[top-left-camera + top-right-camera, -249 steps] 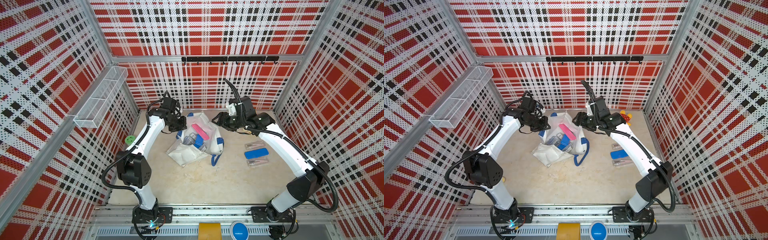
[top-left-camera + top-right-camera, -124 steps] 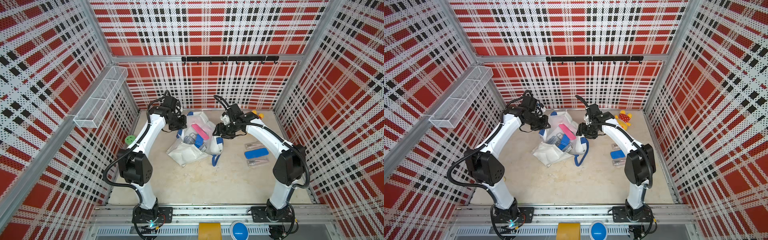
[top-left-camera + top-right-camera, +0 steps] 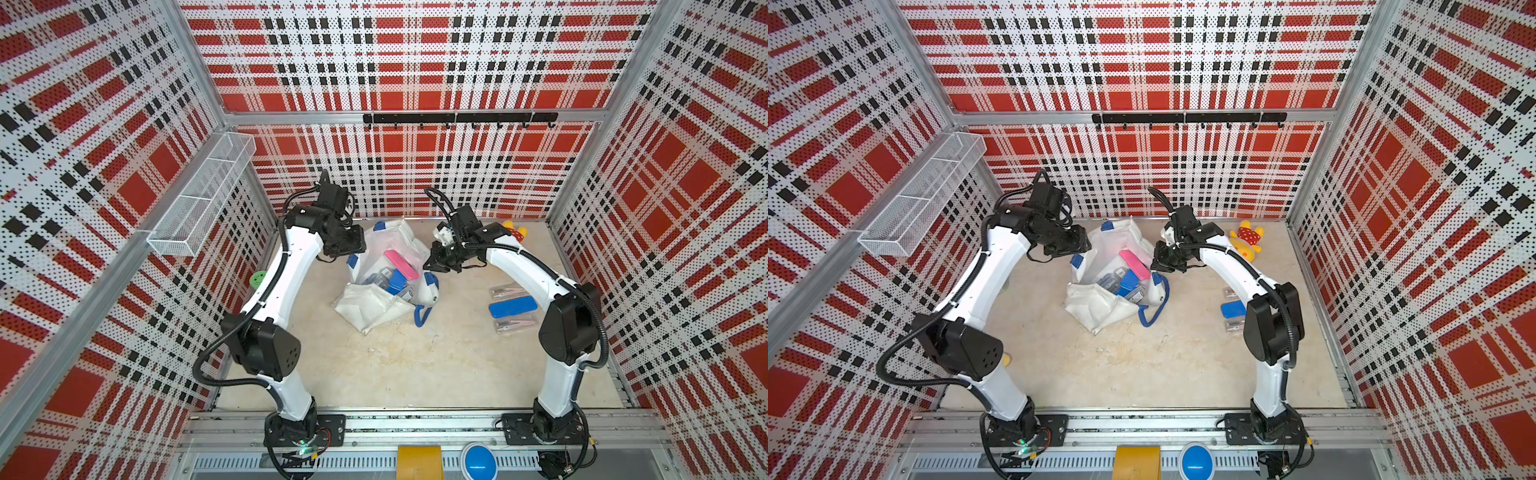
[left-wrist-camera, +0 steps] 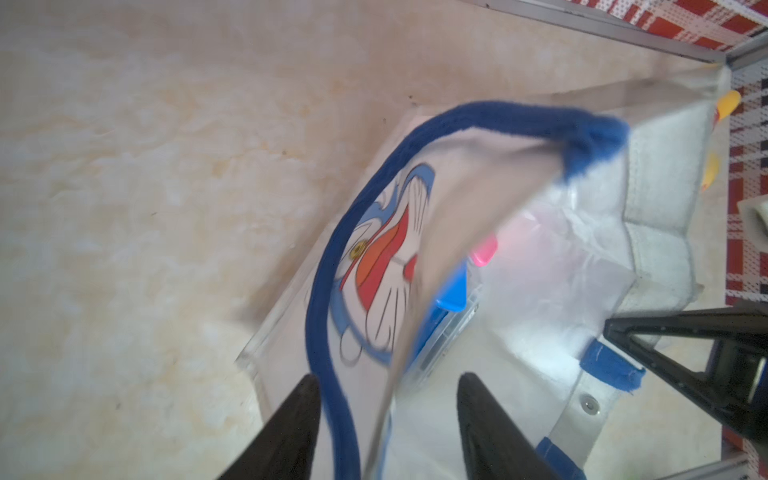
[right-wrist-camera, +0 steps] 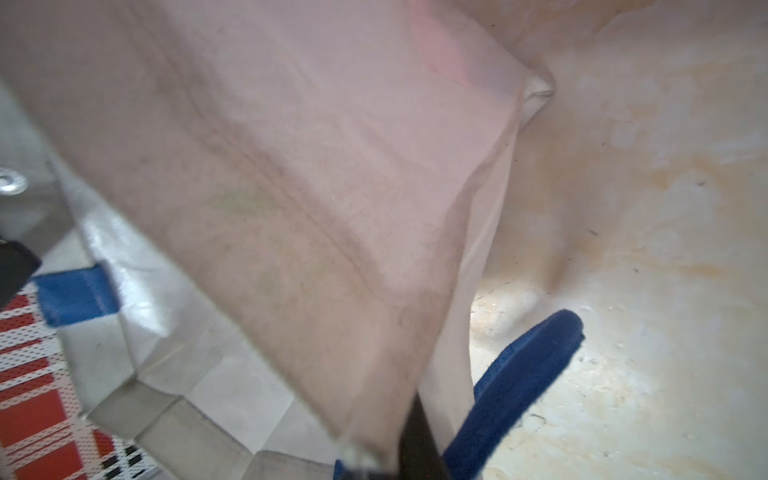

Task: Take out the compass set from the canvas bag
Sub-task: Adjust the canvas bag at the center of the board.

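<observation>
Open from above: bag (image 3: 374, 309), with mouth gaping upward, flanked by left gripper (image 4: 384, 386) at one rim and right gripper (image 3: 430, 266) pinched on the opposite rim. Crowded inside with pink case (image 3: 401, 264), blue case (image 3: 397, 279) and clear cases (hard to count). Some free room behind pink case, at far end of mouth. Between fingers (image 4: 291, 428) of left gripper, spread apart, only handle (image 4: 328, 266) and a fold of cloth. Free for passing: wide bare floor (image 3: 415, 365) in front of bag, up to front rail (image 3: 415, 417). Narrower on the right side, with row of cases (image 3: 512, 308) lying flat. In far right corner, toy (image 3: 1248, 241), well apart from bag. On left wall, basket (image 3: 199, 199) jutting out, high above floor.
</observation>
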{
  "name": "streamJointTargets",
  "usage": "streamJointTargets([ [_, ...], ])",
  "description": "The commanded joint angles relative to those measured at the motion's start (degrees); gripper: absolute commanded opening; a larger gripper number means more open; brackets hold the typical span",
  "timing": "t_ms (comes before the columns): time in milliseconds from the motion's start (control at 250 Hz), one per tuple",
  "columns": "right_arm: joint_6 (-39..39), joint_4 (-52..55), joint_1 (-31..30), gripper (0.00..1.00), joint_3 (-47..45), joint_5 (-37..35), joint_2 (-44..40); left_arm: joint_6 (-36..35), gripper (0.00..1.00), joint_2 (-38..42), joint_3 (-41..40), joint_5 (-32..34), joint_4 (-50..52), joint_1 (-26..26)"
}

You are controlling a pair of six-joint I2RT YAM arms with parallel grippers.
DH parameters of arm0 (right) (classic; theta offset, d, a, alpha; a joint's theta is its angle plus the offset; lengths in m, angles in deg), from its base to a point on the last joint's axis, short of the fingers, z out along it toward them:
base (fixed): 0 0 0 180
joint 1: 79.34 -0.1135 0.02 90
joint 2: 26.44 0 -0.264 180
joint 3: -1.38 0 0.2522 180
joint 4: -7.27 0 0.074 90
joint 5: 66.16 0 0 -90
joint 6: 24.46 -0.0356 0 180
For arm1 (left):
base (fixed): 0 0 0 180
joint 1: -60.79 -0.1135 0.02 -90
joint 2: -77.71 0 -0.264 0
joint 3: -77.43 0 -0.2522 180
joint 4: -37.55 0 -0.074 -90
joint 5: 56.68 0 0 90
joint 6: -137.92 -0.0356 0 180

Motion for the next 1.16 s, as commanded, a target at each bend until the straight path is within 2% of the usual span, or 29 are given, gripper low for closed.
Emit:
streamJointTargets([
  [0, -3.7, -4.3, -1.5, 0.0, -1.0, 4.3, -4.9, 5.5, 0.59, 8.8, -2.8, 5.7, 8.4, 1.2],
  [72, -3.9, -4.5, -2.0, 0.0, -1.7, 4.1, -5.5, 9.5, 0.6, 14.3, -7.8, 6.5, 9.5, 1.8],
  [92, -3.8, -4.4, -2.0, 0.0, -2.0, 4.0, -5.5, 10.6, 0.6, 15.9, -9.4, 6.7, 9.6, 3.7],
  [144, -3.9, -4.5, -2.1, 0.0, -2.8, 4.1, -5.6, 13.9, 0.61, 19.5, -13.7, 6.4, 9.2, 4.6],
  [300, -2.9, -4.0, -2.1, 0.0, -3.8, 4.1, -5.7, 21.6, 0.62, 25.3, -24.9, 2.8, 1.7, 5.7],
  [424, -1.8, -3.1, -2.1, 0.0, -4.6, 3.9, -5.9, 24.6, 0.62, 23.9, -24.6, 2.3, -3.0, 5.9],
  [624, -0.9, -3.6, -2.0, 0.0, -7.4, 2.9, -7.0, 25.2, 0.64, 16.4, -19.1, 2.5, -5.3, 5.9],
  [921, -1.4, -5.8, -1.2, 0.0, -12.4, 2.3, -9.3, 24.6, 0.64, 11.1, -24.2, 0.0, -9.1, 4.6],
  [1005, -1.4, -6.2, -0.9, 0.0, -13.2, 2.1, -9.7, 24.1, 0.57, 11.0, -26.2, -2.0, -9.3, 4.2],
  [1085, -1.6, -6.6, -0.4, 0.0, -13.4, 1.9, -9.6, 23.0, 0.33, 12.6, -27.8, -2.7, -8.9, 4.2],
  [1161, -1.6, -6.7, -0.4, 0.0, -13.5, 1.7, -9.3, 22.6, 0.18, 15.6, -29.1, -3.2, -8.0, 4.5],
])
